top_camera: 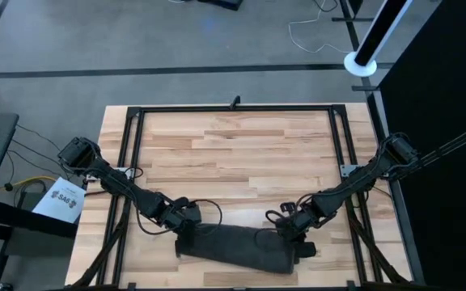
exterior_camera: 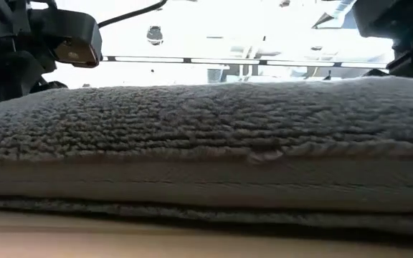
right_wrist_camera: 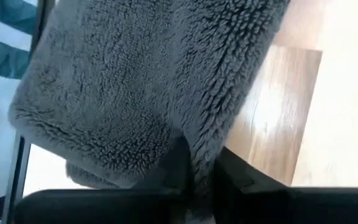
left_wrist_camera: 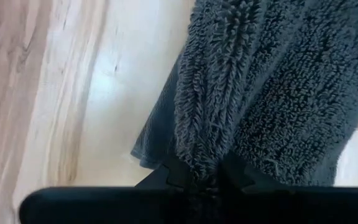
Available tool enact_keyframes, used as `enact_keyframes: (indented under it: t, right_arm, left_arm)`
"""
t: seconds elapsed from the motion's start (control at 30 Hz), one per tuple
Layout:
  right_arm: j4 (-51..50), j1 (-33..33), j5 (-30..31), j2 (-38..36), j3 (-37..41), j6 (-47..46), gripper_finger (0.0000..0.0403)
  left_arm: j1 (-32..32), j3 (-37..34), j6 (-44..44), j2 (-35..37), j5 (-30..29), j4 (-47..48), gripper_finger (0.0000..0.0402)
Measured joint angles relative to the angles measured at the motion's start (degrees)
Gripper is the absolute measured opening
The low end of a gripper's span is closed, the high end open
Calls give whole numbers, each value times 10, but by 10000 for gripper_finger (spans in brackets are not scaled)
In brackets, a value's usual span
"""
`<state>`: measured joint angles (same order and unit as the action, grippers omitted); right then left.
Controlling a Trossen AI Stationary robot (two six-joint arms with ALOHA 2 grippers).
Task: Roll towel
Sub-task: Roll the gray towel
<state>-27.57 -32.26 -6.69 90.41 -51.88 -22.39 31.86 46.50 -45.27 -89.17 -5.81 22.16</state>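
The dark charcoal-grey terry towel (top_camera: 241, 249) lies as a long rolled bundle near the table's near edge; it fills the low view (exterior_camera: 206, 158). My left gripper (top_camera: 186, 225) is at the bundle's left end and is shut on it. My right gripper (top_camera: 294, 234) is at the bundle's right part and is shut on it. The white label is hidden. My left gripper pinches a thick fold of the towel (left_wrist_camera: 205, 163) between its two fingers (left_wrist_camera: 171, 174), at the bundle's left end. The fingers come slanting down from the table's left and far side. The rest of the towel lies on the table. My right gripper pinches a fold of the towel (right_wrist_camera: 197, 163) between its two fingers (right_wrist_camera: 178, 163), at the bundle's right part. The fingers come slanting down from the table's right and far side. The bundle lies on the table below.
A black metal frame (top_camera: 233, 108) runs around the wooden tabletop (top_camera: 241, 153), which shows bare wood beyond the towel. A white paper (top_camera: 61, 200) hangs at the left edge. Cables (top_camera: 205, 210) trail near both grippers.
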Motion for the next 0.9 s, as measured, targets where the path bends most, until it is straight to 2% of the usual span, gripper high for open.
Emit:
enact_keyframes:
  t: [0.17,0.33,0.53,0.67,0.9]
  right_arm:
    - [-34,1,-1,0,0,10,145]
    - [-80,-1,-1,-7,-3,12,165]
    - [-139,-4,3,-44,-24,10,159]
    - [-192,-4,5,-80,-36,3,154]
    - [-193,-6,6,-166,-47,-42,152]
  left_arm:
    - [-4,-1,-17,0,-3,9,103]
    - [-4,8,-28,1,8,17,144]
    - [-9,54,-59,2,12,110,151]
    - [-11,95,-37,3,12,162,149]
    - [-11,197,12,3,12,297,149]
